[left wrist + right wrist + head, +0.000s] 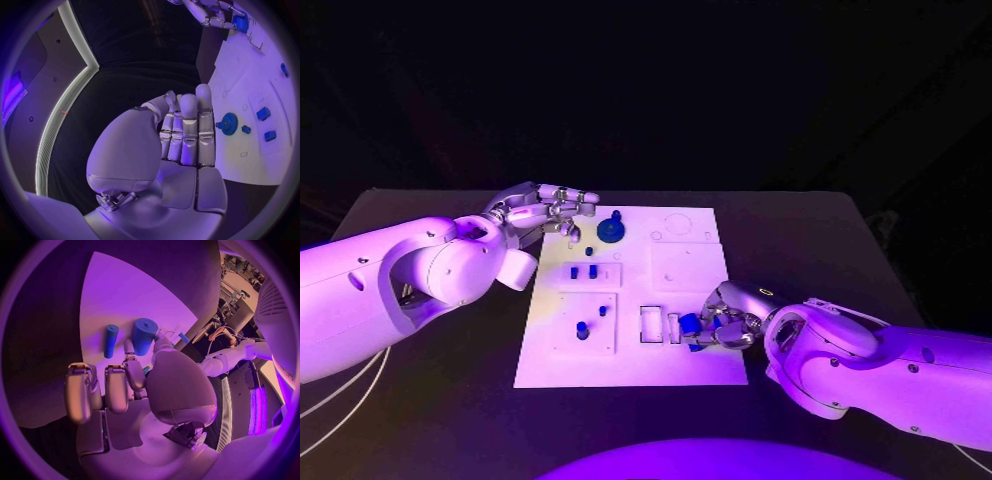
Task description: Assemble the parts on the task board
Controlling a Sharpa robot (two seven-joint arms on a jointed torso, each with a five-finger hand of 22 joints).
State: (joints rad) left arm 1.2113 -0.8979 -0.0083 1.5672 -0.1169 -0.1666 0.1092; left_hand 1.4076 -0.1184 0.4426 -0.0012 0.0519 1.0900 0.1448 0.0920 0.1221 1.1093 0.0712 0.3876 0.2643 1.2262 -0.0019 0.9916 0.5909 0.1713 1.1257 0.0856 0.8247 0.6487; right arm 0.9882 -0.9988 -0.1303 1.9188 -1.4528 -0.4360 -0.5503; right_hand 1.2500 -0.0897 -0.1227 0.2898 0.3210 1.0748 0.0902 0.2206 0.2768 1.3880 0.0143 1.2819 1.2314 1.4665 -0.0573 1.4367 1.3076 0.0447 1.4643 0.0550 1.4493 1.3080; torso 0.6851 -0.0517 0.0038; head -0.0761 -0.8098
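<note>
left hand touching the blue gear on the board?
Apart. In the left wrist view a strip of white task board shows between the left hand and the blue gear.

Right hand [134, 390] over white task board [119, 305], fingers [115, 387] curled. Two blue parts: thin peg [110, 340] beside thicker cylinder [144, 336], near fingertips.

The left hand [548, 212] blocks the white board's [687, 268] far left corner, just beside the blue gear [610, 230]. The right hand [715, 325] crowds its near right edge. Between them, small blue pegs [584, 271] stand up; the dark bench [834, 240] beyond the board's right side lies open.
</note>
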